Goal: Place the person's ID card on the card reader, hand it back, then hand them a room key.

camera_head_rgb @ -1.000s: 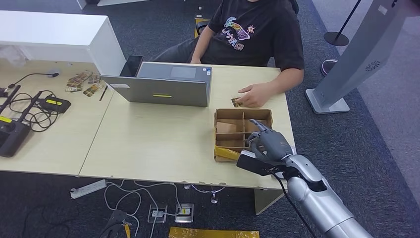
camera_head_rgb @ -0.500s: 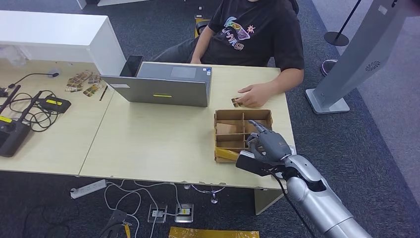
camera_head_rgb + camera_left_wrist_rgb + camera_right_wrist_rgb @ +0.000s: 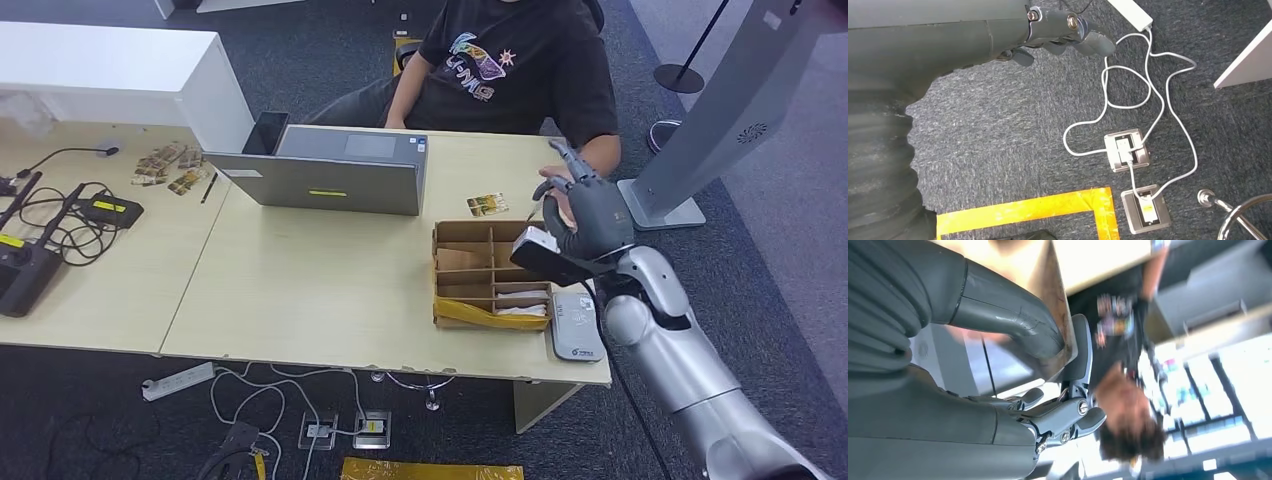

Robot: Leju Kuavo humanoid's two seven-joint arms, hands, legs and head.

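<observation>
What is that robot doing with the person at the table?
The robot's right hand is lifted up toward the person sitting across the table, and in the right wrist view it pinches a thin card, most likely a room key for them. Below it sit a cardboard divider box and a grey card reader. A small card lies on the table by the laptop. The left hand hangs low over the carpet, holding nothing.
</observation>
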